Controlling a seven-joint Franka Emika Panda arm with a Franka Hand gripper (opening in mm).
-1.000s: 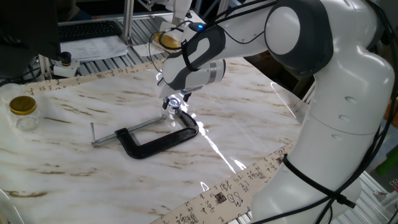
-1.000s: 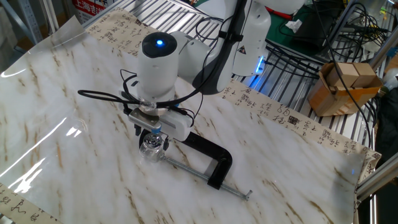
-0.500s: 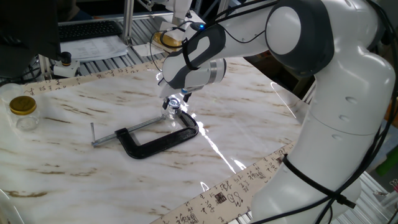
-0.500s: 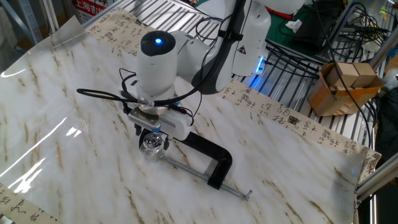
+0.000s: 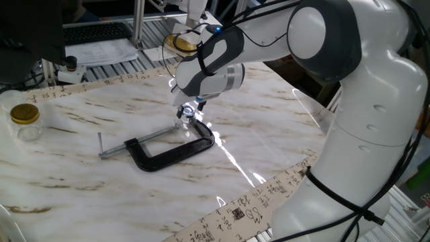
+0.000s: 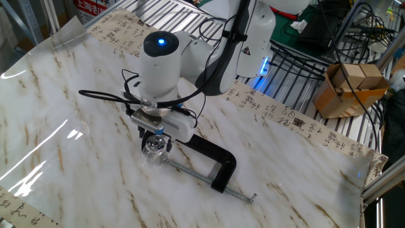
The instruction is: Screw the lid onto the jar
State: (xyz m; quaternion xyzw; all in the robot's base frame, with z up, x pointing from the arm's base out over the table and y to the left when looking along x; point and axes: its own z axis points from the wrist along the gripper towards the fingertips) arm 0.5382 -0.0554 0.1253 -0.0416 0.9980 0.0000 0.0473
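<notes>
The tiny clear glass jar (image 5: 185,124) stands upright on the marble table, right by the jaw end of the black C-clamp (image 5: 168,149). The small silvery lid (image 5: 188,111) with a bluish glint sits on top of the jar, between my fingers. My gripper (image 5: 187,109) points straight down over the jar and is open around the lid. In the other fixed view the jar (image 6: 155,149) shows below my gripper (image 6: 156,134), with the lid in sight between the fingers there. Whether the lid's thread is engaged cannot be told.
The C-clamp (image 6: 212,161) lies flat with its screw rod pointing away from the jar. A larger clear jar with a gold lid (image 5: 25,121) stands at the table's left edge. A gold lid (image 5: 183,43) lies behind the table. A cardboard box (image 6: 351,85) sits off the table.
</notes>
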